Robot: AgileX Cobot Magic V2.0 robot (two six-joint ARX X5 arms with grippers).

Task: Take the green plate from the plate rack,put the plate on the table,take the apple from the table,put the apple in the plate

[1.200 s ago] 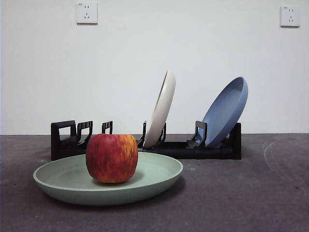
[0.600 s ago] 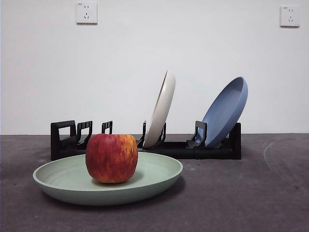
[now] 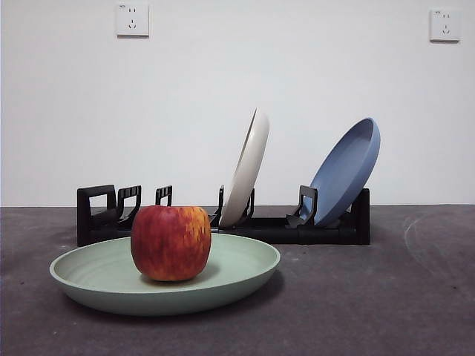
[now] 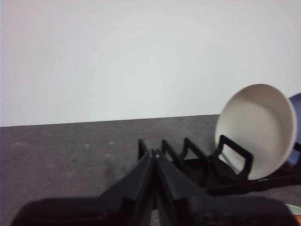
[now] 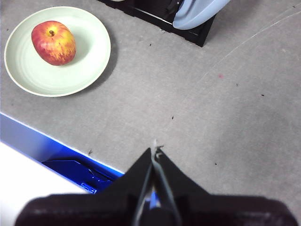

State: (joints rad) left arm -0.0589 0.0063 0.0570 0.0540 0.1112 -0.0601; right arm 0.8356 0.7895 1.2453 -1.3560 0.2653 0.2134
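My left tool (image 4: 153, 153) and right tool (image 5: 154, 151) are both pressed together, empty. Nothing has shifted since a second ago: the apple (image 3: 171, 243) sits in the green plate (image 3: 245, 271), lower left of the front frame, on the surface (image 3: 386, 297). Bare room lies to its right. Behind, the plate rack (image 3: 96, 211) holds a cream plate (image 3: 249, 170) and a blue plate (image 3: 345, 170), whose far end is cut off in my wrist views.

All I can see of my own rig is two matte black pincers, the left pincer (image 4: 154, 153) and the right pincer (image 5: 154, 150), each a pair of wedge-shaped jaws tapering from a blocky dark base to a narrow tip.
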